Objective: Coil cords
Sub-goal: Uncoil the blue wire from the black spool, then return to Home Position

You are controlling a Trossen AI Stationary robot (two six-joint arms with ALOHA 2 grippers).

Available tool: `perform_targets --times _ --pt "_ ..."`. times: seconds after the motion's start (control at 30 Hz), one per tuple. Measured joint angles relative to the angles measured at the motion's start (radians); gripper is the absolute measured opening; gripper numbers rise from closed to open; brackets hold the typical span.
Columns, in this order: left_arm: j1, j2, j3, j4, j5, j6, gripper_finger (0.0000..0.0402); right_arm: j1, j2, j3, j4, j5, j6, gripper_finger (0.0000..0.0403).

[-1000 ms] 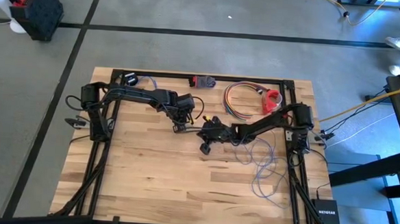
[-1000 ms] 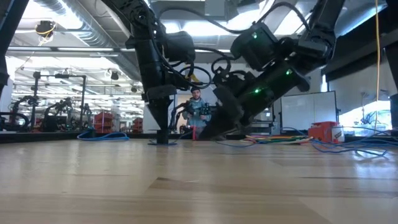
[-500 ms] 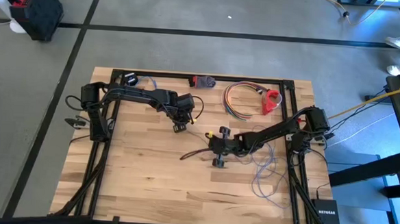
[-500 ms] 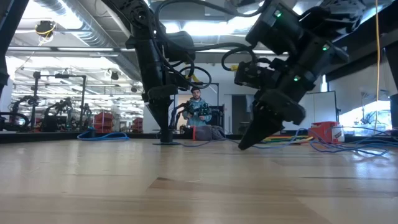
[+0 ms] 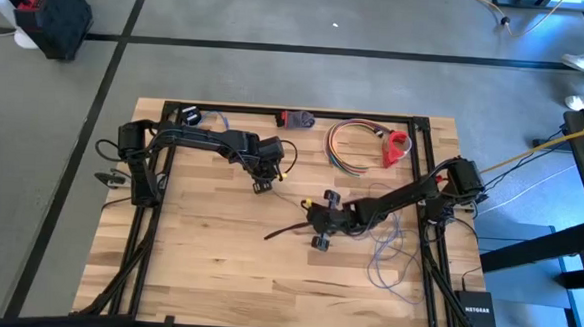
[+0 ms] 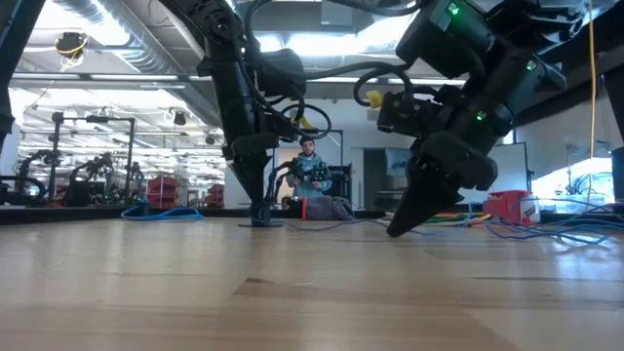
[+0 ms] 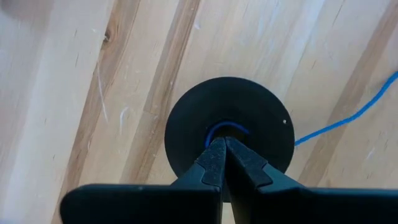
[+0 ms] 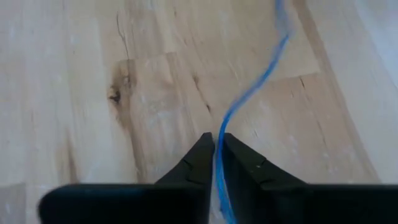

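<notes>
The cord is a thin blue-lilac wire. Its loose squiggles [image 5: 387,257] lie on the table at the right. It ends at a small black round disc [image 7: 186,134], which lies flat on the wood. My left gripper [image 5: 262,185] stands over the disc with its fingers shut, pointing down. My right gripper [image 5: 316,223] is low over the middle of the table, shut on a stretch of the wire [image 8: 249,93]. In the low view the right gripper [image 6: 398,230] slants down to the table, and the left gripper [image 6: 261,220] stands upright. My left gripper sets its shut fingertips [image 7: 214,155] from above on the disc's middle, where a small blue loop of wire [image 7: 227,127] shows. The disc lies flat on the table. Whether the tips also pinch the wire, I cannot tell. My right gripper pinches the wire [image 8: 219,140] between its two fingers, which slant down from the table's right side. The wire runs on ahead of the tips [image 8: 273,43] along the wood.
A coil of coloured cables [image 5: 348,146] and a red object [image 5: 398,147] lie at the far right. Small dark things [image 5: 296,118] sit by the far edge. A black box [image 5: 474,311] is at the near right corner. A person [image 6: 310,175] stands in the room beyond.
My right gripper has gone from beside my left gripper toward the table's near edge and a little to the right, staying low and shut on the wire. My left gripper and the disc have kept still.
</notes>
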Motion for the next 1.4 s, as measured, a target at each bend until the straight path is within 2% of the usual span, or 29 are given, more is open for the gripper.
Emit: perform_targets --times 0.17,0.33,0.57,0.87,0.97,1.07,1.17,1.27,1.4 --pt "0.000 0.000 0.000 -0.015 0.000 0.004 0.0004 0.002 -0.009 0.001 0.011 0.005 -0.020 0.0079" --pt "0.000 0.000 0.000 -0.042 0.000 0.028 0.0004 0.002 -0.061 0.049 -0.115 -0.015 -0.045 0.0115" --pt "-0.015 -0.023 0.025 -0.109 0.000 0.038 0.0004 0.002 -0.164 0.079 -0.199 0.026 -0.081 0.0122" --pt "-0.031 -0.169 0.026 -0.115 0.001 0.080 0.0004 0.002 -0.240 0.079 -0.239 0.081 -0.128 0.0122" --pt "-0.040 -0.226 0.018 -0.059 0.006 0.141 0.0004 0.001 -0.279 0.080 -0.287 0.086 -0.140 0.0122" --pt "-0.029 -0.274 -0.019 0.036 0.129 0.237 0.0004 0.001 -0.328 0.080 -0.348 0.128 -0.167 0.0122" --pt "0.002 -0.315 -0.076 0.151 0.245 0.239 0.0004 0.001 -0.384 0.068 -0.390 0.155 -0.186 0.0120" --pt "0.016 -0.365 -0.151 0.263 0.266 0.240 0.0004 0.000 -0.464 0.026 -0.395 0.157 -0.207 0.0105" --pt "0.020 -0.424 -0.246 0.396 0.276 0.238 0.0004 -0.032 -0.604 -0.057 -0.366 0.127 -0.215 0.0064"
